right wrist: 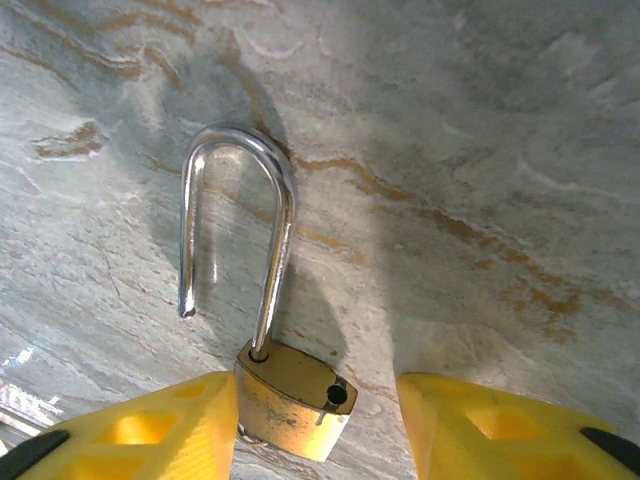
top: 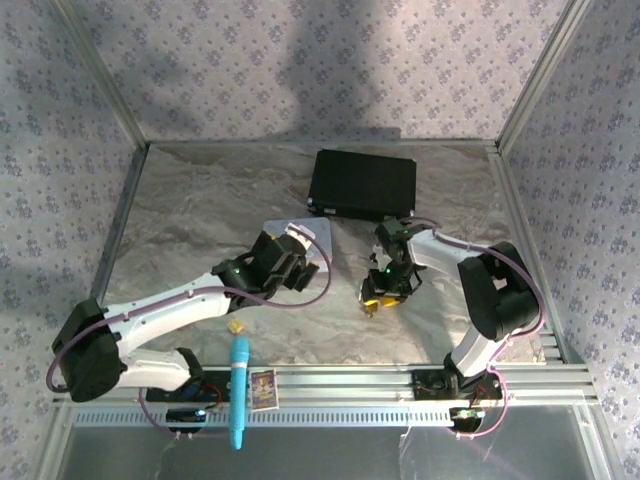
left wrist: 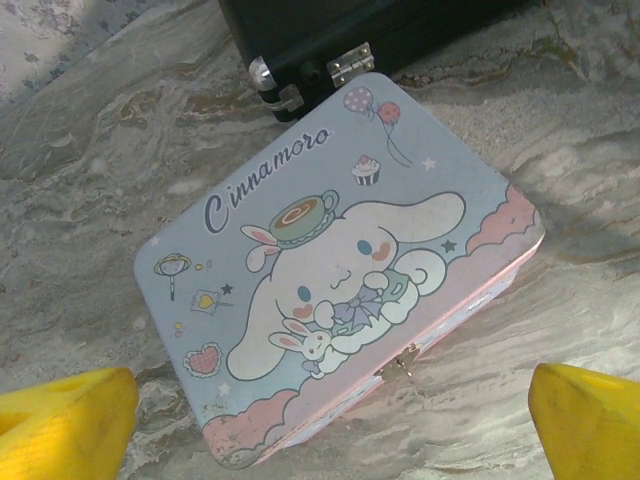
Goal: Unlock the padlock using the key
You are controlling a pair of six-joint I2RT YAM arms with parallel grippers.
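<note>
The padlock (right wrist: pixel 292 398) lies on the marbled table, its brass body at the bottom of the right wrist view. Its silver shackle (right wrist: pixel 262 170) is sprung, with one leg free of the body and the empty hole showing. My right gripper (right wrist: pixel 315 425) is open around the body: the left yellow finger (right wrist: pixel 150 430) is against it and the right finger (right wrist: pixel 500 430) is well apart. A thin silvery bit pokes out under the body; I cannot tell whether it is the key. My left gripper (left wrist: pixel 330 425) hangs open over a pastel tin (left wrist: pixel 330 250). In the top view the right gripper (top: pixel 383 295) is low at mid-table.
A black case (top: pixel 362 185) stands at the back, just behind the tin (top: pixel 318 232). A small yellowish-tan lump (top: pixel 236 326) lies near the front left. A blue pen-like tool (top: pixel 240 390) and a small card (top: pixel 263 388) rest on the front rail.
</note>
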